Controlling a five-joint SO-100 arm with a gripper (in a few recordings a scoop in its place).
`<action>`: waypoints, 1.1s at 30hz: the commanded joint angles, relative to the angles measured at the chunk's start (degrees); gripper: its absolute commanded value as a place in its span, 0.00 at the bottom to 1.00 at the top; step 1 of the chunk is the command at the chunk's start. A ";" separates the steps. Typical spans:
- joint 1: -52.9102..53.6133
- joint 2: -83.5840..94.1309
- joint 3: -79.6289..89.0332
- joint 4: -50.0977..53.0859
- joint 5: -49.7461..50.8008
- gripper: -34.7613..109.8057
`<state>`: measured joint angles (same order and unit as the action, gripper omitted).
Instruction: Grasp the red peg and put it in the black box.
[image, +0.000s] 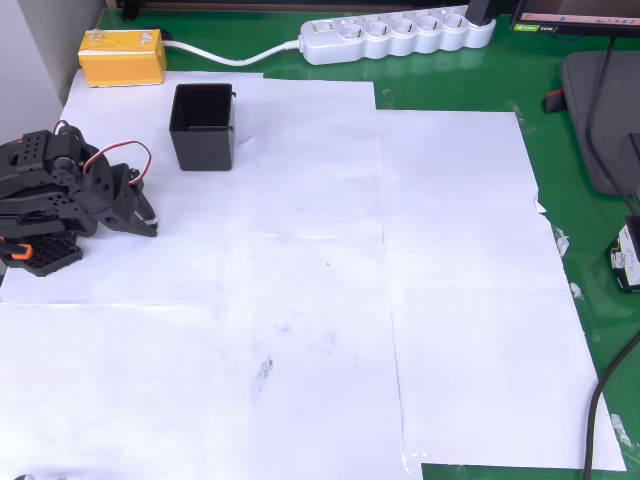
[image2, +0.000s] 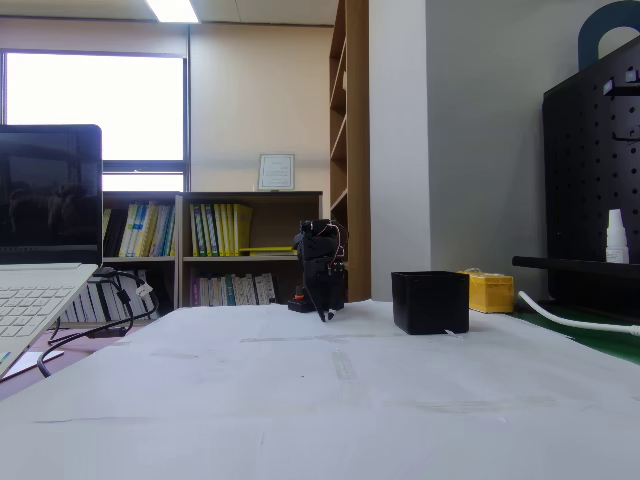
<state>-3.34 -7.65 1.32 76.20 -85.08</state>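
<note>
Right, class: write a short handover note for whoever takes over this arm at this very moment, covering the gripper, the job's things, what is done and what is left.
Gripper: folded back at the left edge of the overhead view, tip down near the paper, jaws apparently shut, nothing seen in them.
Black box: upright on the white paper, just beyond the gripper, near the yellow block.
Red peg: I cannot place it; the box's inside is too dark to read.
Done: cannot confirm the peg is in the box.
Left: look inside the box; if it is empty, find the peg, grasp it and drop it in.
</note>
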 joint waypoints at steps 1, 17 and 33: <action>-0.97 -5.89 -4.83 4.75 -2.37 0.24; -1.58 -5.89 -4.83 5.10 -0.88 0.24; -1.58 -5.89 -4.83 5.19 -1.41 0.24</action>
<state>-3.34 -7.65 1.32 76.29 -86.92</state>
